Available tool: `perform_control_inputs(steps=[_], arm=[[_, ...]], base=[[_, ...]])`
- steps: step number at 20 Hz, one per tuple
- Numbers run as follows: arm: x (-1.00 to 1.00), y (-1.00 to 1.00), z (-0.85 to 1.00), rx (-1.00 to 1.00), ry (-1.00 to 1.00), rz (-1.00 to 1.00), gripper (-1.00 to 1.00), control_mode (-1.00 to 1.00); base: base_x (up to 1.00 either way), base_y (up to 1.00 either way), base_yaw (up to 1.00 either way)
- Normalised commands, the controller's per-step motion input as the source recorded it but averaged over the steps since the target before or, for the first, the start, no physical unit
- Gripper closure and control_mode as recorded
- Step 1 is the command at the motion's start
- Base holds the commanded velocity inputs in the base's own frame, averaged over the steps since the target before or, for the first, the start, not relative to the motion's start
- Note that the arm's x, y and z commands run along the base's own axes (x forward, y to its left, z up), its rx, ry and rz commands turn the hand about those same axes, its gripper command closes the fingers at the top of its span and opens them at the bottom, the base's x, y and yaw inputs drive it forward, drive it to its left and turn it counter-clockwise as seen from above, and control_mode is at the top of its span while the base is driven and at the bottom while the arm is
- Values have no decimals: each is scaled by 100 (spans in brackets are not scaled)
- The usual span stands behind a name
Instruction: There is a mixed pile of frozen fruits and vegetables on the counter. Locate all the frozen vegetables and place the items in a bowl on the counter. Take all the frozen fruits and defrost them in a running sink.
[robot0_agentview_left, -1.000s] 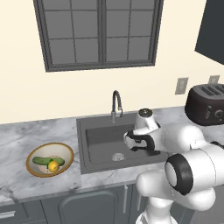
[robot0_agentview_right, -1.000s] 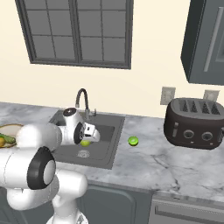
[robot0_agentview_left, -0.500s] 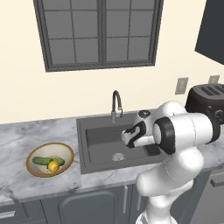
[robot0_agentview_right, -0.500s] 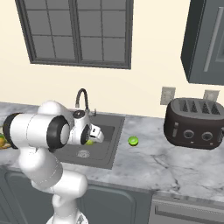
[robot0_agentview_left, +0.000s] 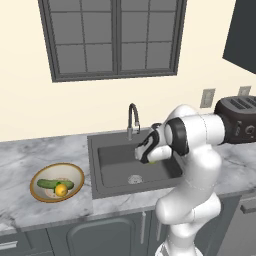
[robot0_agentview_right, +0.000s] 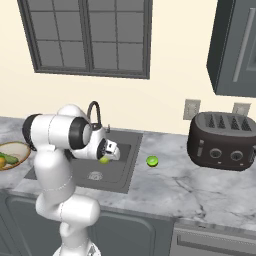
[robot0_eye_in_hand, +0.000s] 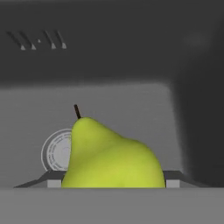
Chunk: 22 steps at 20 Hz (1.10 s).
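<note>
From left: the bowl (robot0_agentview_left: 56, 183) holds the cucumber (robot0_agentview_left: 50, 184) and a yellow-orange round item (robot0_agentview_left: 61, 190); over the sink (robot0_agentview_left: 131, 165), the end effector (robot0_agentview_left: 149, 156) pinches a yellow-green pear (robot0_eye_in_hand: 111, 158), stem toward the top of the hand view. The right base view adds a green lime (robot0_agentview_right: 152, 161) on the table (robot0_agentview_right: 200, 187). The pear sits between the fingertips.

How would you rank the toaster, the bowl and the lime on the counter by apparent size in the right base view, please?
1. toaster, clearly largest.
2. bowl, partly cut off by the frame edge.
3. lime, smallest.
</note>
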Motion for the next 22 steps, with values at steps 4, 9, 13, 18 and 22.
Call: perform_control_inputs(steps=[4,9,13,18,22], arm=[[27,10,-32,0,1,2,100,-100],[16,2,-31,0,4,1,100,-100],[20,0,-34,0,5,0,100,-100],[18,0,-36,0,5,0,100,-100],[16,0,-36,0,5,0,100,-100]], base=[[0,0,0],[0,0,0],[0,0,0],[0,0,0],[0,0,0]])
